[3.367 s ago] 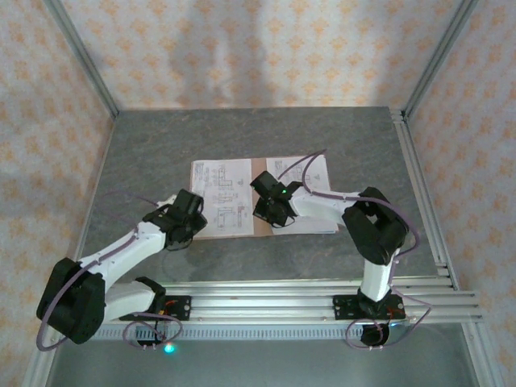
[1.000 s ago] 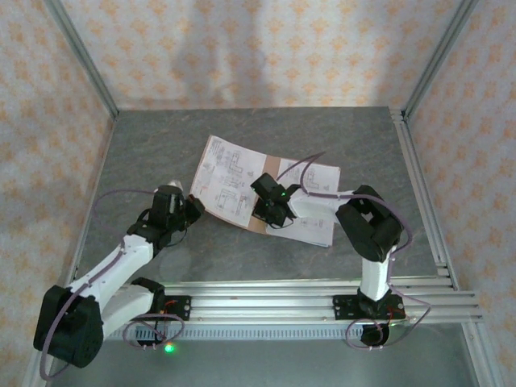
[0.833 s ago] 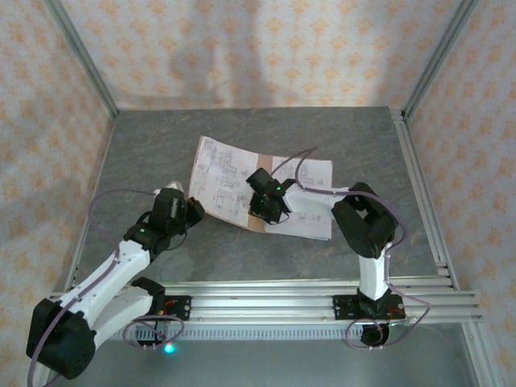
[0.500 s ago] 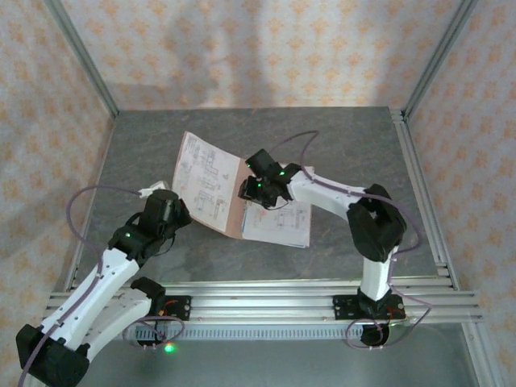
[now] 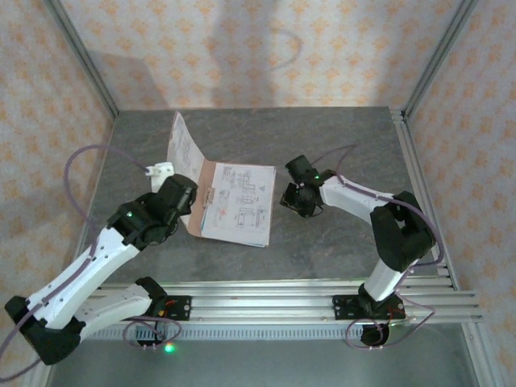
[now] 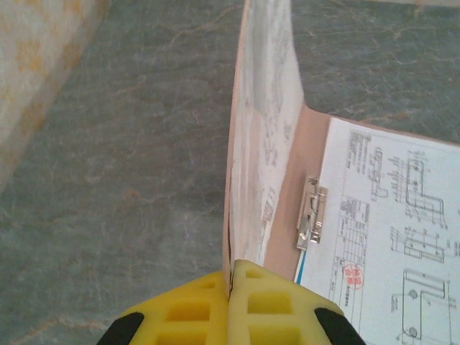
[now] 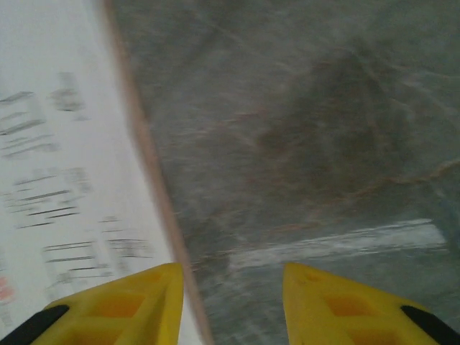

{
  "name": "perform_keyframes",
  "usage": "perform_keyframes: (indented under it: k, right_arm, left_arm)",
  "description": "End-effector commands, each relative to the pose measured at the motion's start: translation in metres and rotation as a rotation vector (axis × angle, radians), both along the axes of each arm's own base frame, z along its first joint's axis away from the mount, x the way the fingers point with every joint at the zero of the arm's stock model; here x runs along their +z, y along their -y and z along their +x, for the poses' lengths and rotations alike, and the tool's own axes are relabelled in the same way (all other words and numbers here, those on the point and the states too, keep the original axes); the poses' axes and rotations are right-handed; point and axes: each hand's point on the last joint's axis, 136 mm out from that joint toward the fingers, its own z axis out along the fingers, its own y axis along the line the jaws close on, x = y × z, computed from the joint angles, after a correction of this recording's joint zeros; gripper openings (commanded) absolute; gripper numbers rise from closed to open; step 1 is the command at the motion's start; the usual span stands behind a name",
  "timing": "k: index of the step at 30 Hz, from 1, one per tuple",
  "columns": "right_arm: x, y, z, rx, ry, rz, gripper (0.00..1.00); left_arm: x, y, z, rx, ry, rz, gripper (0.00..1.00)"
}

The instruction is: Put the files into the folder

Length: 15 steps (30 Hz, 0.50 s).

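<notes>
Pinches folder's (image 6: pixel 310 144) raised left cover in left gripper (image 6: pixel 230 277), pads pressed together on its near edge. Shows files (image 5: pixel 240 201) flat on right half, fold running near-to-far. Hangs right gripper (image 7: pixel 233 287) spread over bare table (image 7: pixel 323 108) just right of folder, touching nothing. Likely needs cover swung rightward; left arm nearer.

Cream floral-patterned walls (image 5: pixel 266 48); grey marbled tabletop (image 5: pixel 339 137); aluminium frame posts (image 5: pixel 81 56), near-edge rails (image 5: pixel 266 305).

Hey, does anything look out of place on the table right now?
The folder has its left cover upright, pinched by the left fingers, with one printed sheet leaning against it instead of lying flat with the other files.
</notes>
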Motion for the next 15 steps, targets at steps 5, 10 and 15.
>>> perform_keyframes:
  k: [5, 10, 15]
  right_arm:
    - [-0.016, 0.003, 0.001, -0.036, -0.034, -0.001, 0.35]
    - [-0.012, 0.014, -0.001, -0.06, -0.018, -0.004, 0.35]
    - [-0.005, 0.033, -0.005, -0.103, 0.007, -0.025, 0.35]
  left_arm:
    - [0.015, 0.071, 0.003, -0.175, 0.038, 0.339, 0.0]
    - [-0.006, 0.136, 0.0, -0.299, -0.008, 0.513, 0.0]
    - [-0.046, 0.196, -0.009, -0.393, -0.077, 0.484, 0.0]
